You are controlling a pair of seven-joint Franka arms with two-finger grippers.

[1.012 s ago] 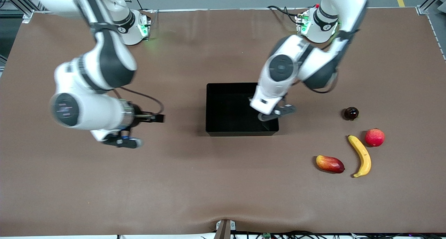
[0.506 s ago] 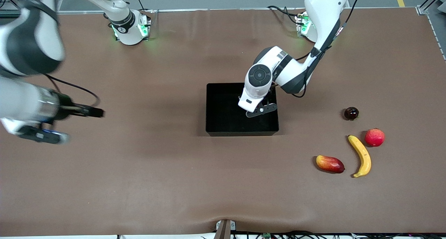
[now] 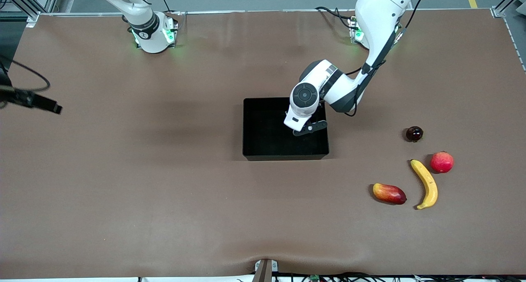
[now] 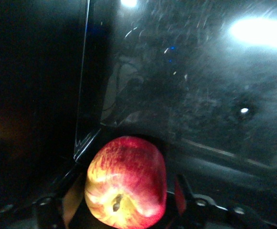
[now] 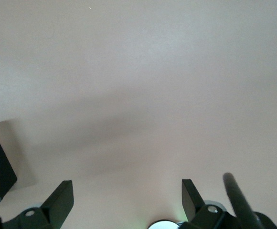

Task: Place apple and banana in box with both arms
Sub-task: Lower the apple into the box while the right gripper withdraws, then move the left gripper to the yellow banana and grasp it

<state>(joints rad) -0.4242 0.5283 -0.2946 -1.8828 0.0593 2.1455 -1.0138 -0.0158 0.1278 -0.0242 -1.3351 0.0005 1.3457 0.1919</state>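
While the left gripper (image 3: 309,129) hangs low inside the box (image 3: 283,156), at the end toward the left arm's base, the apple (image 4: 124,183) sits right in front of its wrist camera, down by the black floor and wall.

Step in hand, as I judge it: delivery of the apple into the box. The left gripper is opening to let go of the apple.

Right gripper (image 5: 125,187): wide open, empty, over bare table (image 3: 164,199) at the right arm's end. That arm is moving.

Banana (image 3: 425,185): not yet collected. It lies on the table toward the left arm's end, nearer the camera than the box, between a mango (image 3: 389,193) and a round red fruit (image 3: 441,162). A small dark fruit (image 3: 414,133) lies farther from the camera than these.

Next move calls for:
- a sure release and a straight lift clear of the box wall
- a grasp across the banana's middle, without nudging its two neighbours

Hidden or unclear:
- apple not visible in the front view; the left wrist covers it
- whether the apple rests on the box floor
- right gripper cut off at the front view's edge
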